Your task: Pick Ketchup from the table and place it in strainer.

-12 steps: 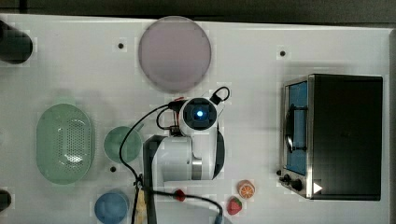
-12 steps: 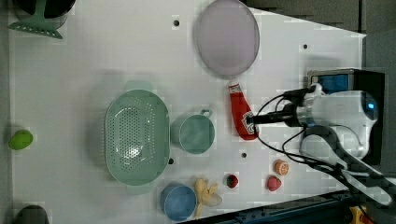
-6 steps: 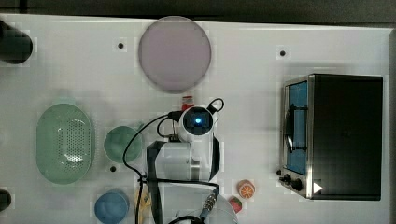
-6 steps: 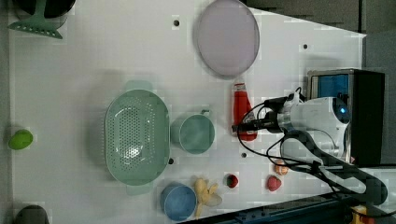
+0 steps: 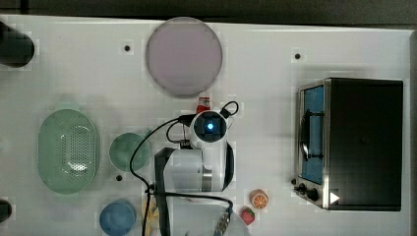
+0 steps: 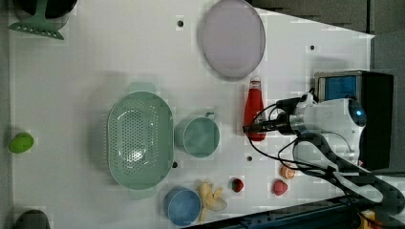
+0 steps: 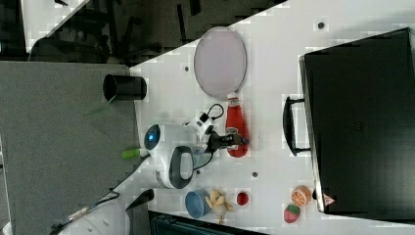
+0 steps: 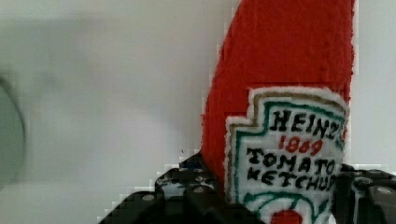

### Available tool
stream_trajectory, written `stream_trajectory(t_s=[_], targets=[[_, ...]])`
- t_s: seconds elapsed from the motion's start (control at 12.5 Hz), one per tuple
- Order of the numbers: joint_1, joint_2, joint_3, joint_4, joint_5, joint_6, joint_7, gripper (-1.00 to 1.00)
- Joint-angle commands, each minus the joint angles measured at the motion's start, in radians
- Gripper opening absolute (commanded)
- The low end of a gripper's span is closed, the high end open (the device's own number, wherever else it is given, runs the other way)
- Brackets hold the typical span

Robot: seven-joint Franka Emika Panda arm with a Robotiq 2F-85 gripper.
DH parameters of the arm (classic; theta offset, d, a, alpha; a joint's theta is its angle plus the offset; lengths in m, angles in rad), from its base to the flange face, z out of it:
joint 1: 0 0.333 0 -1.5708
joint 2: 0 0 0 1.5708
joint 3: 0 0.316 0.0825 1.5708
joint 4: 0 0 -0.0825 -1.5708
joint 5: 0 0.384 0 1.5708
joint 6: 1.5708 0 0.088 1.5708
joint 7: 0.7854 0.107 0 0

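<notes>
The ketchup (image 6: 253,109) is a red bottle with a white cap, held slightly above the white table just below the lilac plate (image 6: 232,38). My gripper (image 6: 254,129) reaches over its lower body in the left view. In the wrist view the labelled bottle (image 8: 280,70) sits between my black fingers (image 8: 187,191), which press against both of its sides. The right view shows the gripper (image 7: 236,141) across the bottle (image 7: 235,117). In the top view the arm covers all but the cap end (image 5: 202,104). The mint-green strainer (image 6: 139,97) stands apart at the left view's left, holding nothing.
A green cup (image 6: 200,137) stands between strainer and ketchup. A black oven (image 5: 364,142) fills the top view's right. A blue cup (image 6: 181,206), a banana (image 6: 210,200), small red fruits (image 6: 280,187) and an orange slice (image 6: 286,171) lie along the left view's bottom edge.
The arm has come down onto the ketchup. The fingers have narrowed from wide open onto the bottle's sides, and the bottle now is held straighter.
</notes>
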Motion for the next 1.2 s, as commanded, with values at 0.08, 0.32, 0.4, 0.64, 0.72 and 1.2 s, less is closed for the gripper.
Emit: stream_trajectory(t_s=[0.08, 0.32, 0.4, 0.64, 0.72, 1.2], targets=[[-0.008, -0.136, 0.005, 0.072, 0.006, -0.120, -0.032, 0.24], [-0.007, -0.282, 0.017, 0.151, 0.007, -0.369, -0.011, 0.24], [-0.006, -0.322, 0.023, 0.189, 0.007, -0.464, 0.001, 0.24], [0.005, -0.384, 0.069, 0.296, 0.016, -0.677, 0.111, 0.24], [0.011, -0.390, 0.095, 0.319, 0.020, -0.698, 0.146, 0.24], [0.039, -0.373, 0.311, 0.342, 0.033, -0.690, 0.428, 0.24]])
